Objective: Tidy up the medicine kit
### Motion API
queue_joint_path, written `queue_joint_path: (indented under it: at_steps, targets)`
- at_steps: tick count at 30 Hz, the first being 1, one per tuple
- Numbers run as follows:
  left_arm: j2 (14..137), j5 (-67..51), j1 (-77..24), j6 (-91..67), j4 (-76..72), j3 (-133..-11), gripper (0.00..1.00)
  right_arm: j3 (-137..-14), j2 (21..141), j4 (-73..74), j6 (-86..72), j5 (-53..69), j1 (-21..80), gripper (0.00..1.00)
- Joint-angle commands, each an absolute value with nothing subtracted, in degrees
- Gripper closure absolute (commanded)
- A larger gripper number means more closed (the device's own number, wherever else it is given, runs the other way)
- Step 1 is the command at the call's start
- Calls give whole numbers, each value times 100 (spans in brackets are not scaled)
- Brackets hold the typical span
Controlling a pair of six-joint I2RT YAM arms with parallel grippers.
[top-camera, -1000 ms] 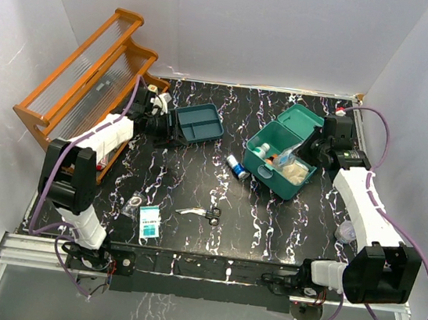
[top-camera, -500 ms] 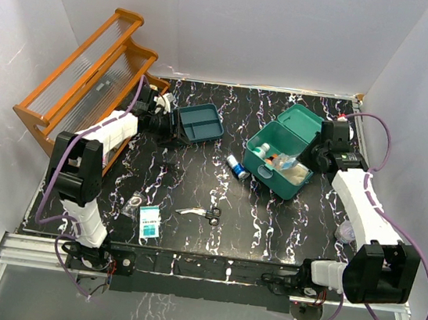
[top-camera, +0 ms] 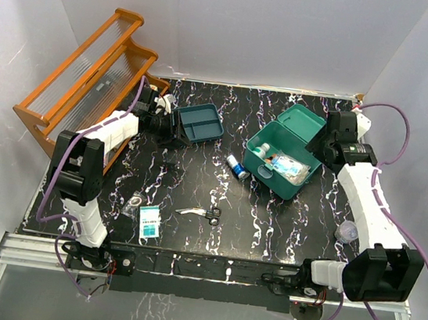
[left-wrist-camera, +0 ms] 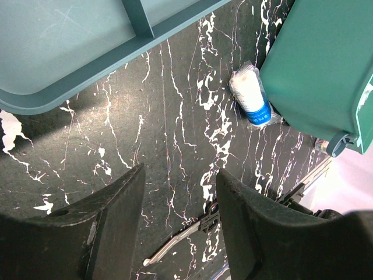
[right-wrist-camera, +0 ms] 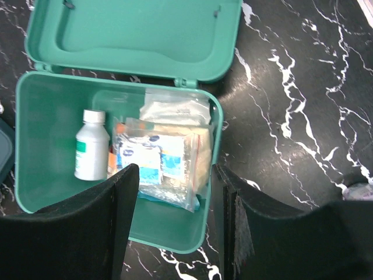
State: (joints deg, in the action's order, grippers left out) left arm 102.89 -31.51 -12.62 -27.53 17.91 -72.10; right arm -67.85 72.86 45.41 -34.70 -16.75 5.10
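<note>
**Drawn back from the open kit, both sets of fingers parted**

Against a second ago: no longer reaching down into the teal-green rectangular plastic medicine kit point(top-camera: 273, 180) with the right gripper point(top-camera: 322, 149), but drawn back to the right, over the kit's right end. Lays bare thereby the clear plastic zip bags point(right-wrist-camera: 160, 166) inside, covered by the wrist before. On the left, keeps the left gripper point(top-camera: 167, 122) at the left end of the dark teal divided plastic tray point(top-camera: 201, 123). Leaves kit and tray where they lay.

As to the kit: at the back right of the black white-veined marble tabletop point(top-camera: 268, 230), lid thrown open and leaning rearward. Directly under the right gripper point(right-wrist-camera: 175, 172) and apart from it, with the bags and a white plastic bottle with a green label point(right-wrist-camera: 90, 146) showing beyond the fingertips. Spread wide, those right fingers point(right-wrist-camera: 87, 233), pinching nothing.

Well apart from the left gripper point(left-wrist-camera: 180, 172), off to its right across bare tabletop; only the kit's outer wall point(left-wrist-camera: 326, 64) showing at the upper right of the left wrist view, with a wrapped white roll with a blue band point(left-wrist-camera: 249, 99) lying just beside it. Likewise spread, the left fingers point(left-wrist-camera: 111, 221), holding nothing.
</note>
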Motion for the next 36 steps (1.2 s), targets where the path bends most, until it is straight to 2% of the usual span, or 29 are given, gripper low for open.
queue_joint_path:
  at_steps: [1,9,17,26,36]
  targets:
    - [10221,-3270,-1281,-2761,1784,-7220,50,-7265,7561,4449,-3371,-1330,501,49]
    - [10191,-3188,-1277,-2752,1818,-7189,50,-7254,8187,3999,-3426,-925,983,47]
    - [10162,-3130,-1279,-2720,1866,-7137,50,-7537,9035,4328,-3655,-1744,1562,32]
    - [10155,-3085,-1282,-2690,1880,-7083,50,-7074,9315,4500,-4193,-2529,1573,32]
    - [10172,-3063,-1283,-2650,1898,-7039,50,-6364,9085,4289,-4731,-2527,1569,31]
